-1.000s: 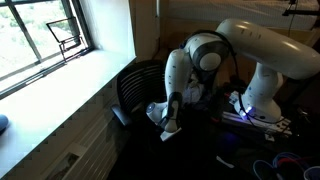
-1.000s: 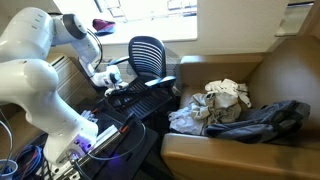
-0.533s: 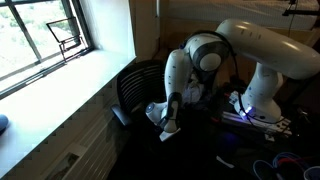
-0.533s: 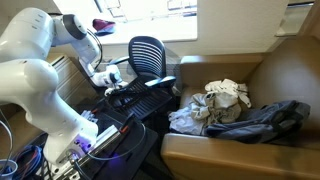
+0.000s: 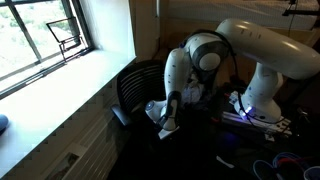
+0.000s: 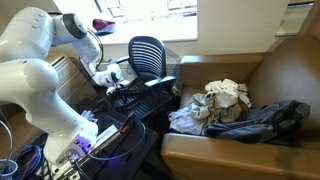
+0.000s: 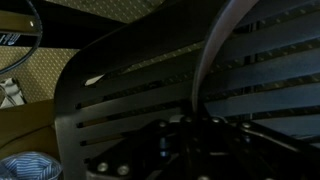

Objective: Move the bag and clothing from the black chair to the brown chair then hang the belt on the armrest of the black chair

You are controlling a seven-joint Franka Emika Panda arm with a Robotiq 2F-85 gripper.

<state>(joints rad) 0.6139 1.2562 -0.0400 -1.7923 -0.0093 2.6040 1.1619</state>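
Shows the pincer (image 6: 122, 86) pressed together, low at the front of the black chair (image 6: 148, 52), just below its ribbed back. Cannot confirm what sits between the jaws in so dark a wrist view. Takes the pale strip running steeply up and away from the pincer, across the ribs, for what is probably the belt (image 7: 212, 50), long axis near upright and leaning slightly. Puts the armrest (image 5: 120, 115) close beside the pincer, nearer than anything else in the task. Makes the coming drape, on that reading, a short sideways carry with the strap laid crosswise over the pad. Finds bag (image 6: 262, 120) and clothing (image 6: 225, 98) well off to the pincer's far side, heaped on the seat of the brown chair (image 6: 290, 60) and touching each other. Offers no brand, label or legible writing anywhere.
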